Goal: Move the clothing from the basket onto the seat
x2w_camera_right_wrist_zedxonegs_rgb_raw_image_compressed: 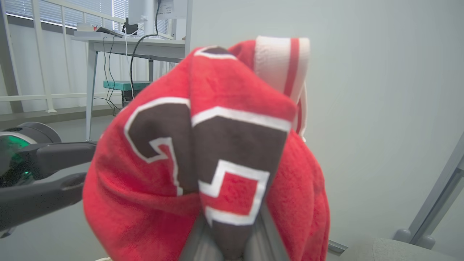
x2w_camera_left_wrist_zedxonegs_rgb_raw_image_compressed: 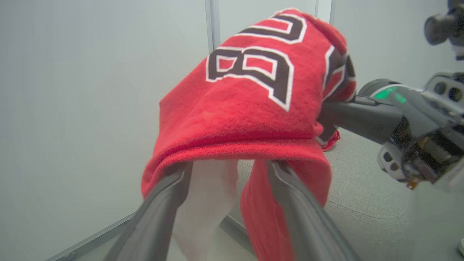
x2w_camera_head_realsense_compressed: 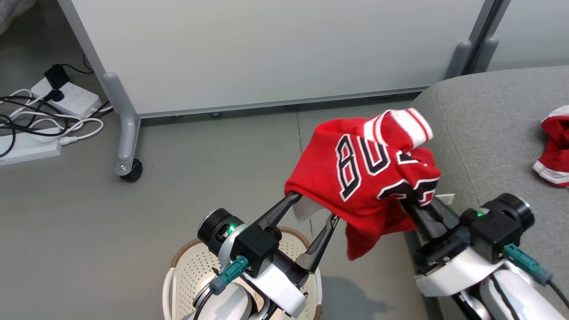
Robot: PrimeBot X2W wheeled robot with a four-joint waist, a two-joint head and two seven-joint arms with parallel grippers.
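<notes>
Grey floor (x2w_camera_head_realsense_compressed: pixel 200 186) with a pale partition panel (x2w_camera_head_realsense_compressed: pixel 266 49) on castors behind it; grey seat (x2w_camera_head_realsense_compressed: pixel 484 133) at the right of the head view; red jersey (x2w_camera_head_realsense_compressed: pixel 355 178) with black-and-white lettering, held in the air between the basket and the seat's edge, touching neither; white perforated basket (x2w_camera_head_realsense_compressed: pixel 191 271) on the floor beneath the left arm; red shorts (x2w_camera_head_realsense_compressed: pixel 553 153) lying on the seat near the right border; left end effector (x2w_camera_head_realsense_compressed: pixel 314 208), fingers spread wide with the jersey draped over their tips; right end effector (x2w_camera_head_realsense_compressed: pixel 415 204), fingers pressed together and pinching a fold of the jersey; white power strips (x2w_camera_head_realsense_compressed: pixel 73 100) with cables at far left.
</notes>
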